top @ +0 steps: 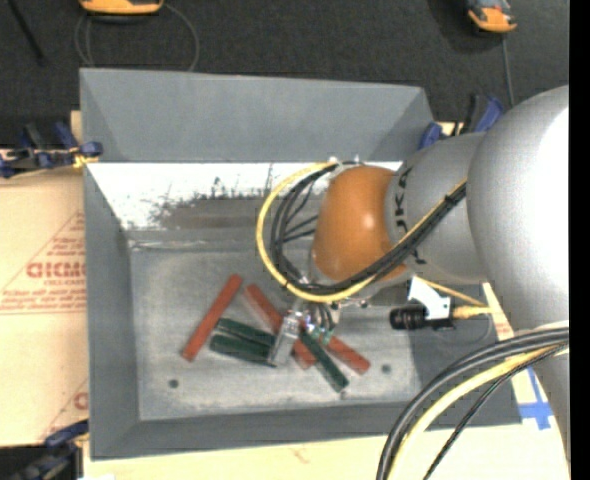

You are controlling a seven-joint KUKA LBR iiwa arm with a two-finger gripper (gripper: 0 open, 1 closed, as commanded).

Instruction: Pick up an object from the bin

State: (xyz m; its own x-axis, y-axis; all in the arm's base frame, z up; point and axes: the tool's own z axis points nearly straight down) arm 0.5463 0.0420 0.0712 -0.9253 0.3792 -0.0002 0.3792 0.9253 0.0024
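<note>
My gripper (293, 334) reaches down under the orange wrist cover into the middle of the bin floor, right on top of a small cluster of sticks. Its tip meets the right end of two dark green sticks (241, 345) lying side by side. Another dark green stick (329, 365) slants away just to its right, crossing a short red stick (348, 356). A red stick (264, 306) runs up and to the left from under the gripper. Whether any stick is gripped is hidden.
A longer red stick (213, 318) lies diagonally at the left of the cluster, apart from the gripper. The arm and its cables hang over the bin's right half. Bare floor lies to the left and along the front wall.
</note>
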